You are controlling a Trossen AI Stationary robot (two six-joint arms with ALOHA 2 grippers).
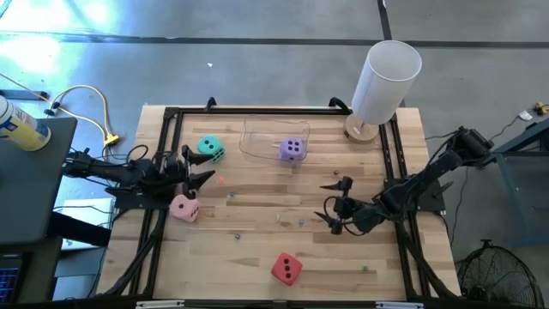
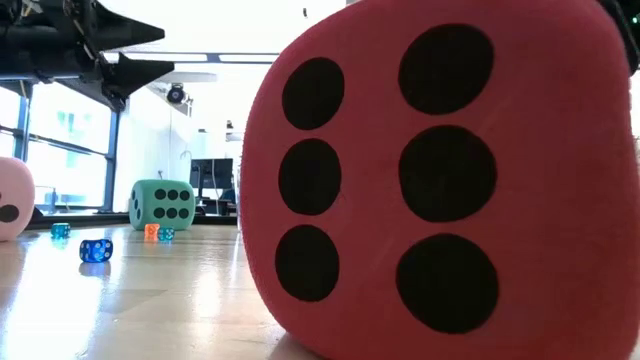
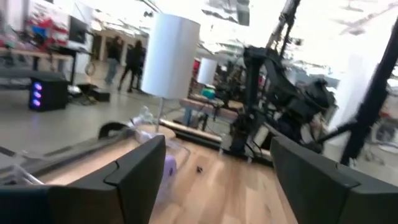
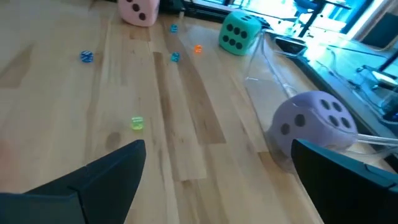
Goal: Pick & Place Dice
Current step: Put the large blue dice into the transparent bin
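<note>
The soft purple cube die (image 1: 292,149) sits inside the clear plastic tray (image 1: 257,129) at the far side of the wooden table (image 1: 257,249). The teal die (image 1: 210,148) lies just left of the tray, the pink die (image 1: 184,207) near the left edge, the red die (image 1: 286,269) near the front. The left gripper (image 1: 199,168) hovers between teal and pink, jaws spread, holding nothing. The right gripper (image 1: 336,204) hangs mid-table, jaws apart, empty.

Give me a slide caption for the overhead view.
Two open robot hands, left hand and right hand, wait over scattered dice; purple die sits in a clear tray.
</note>
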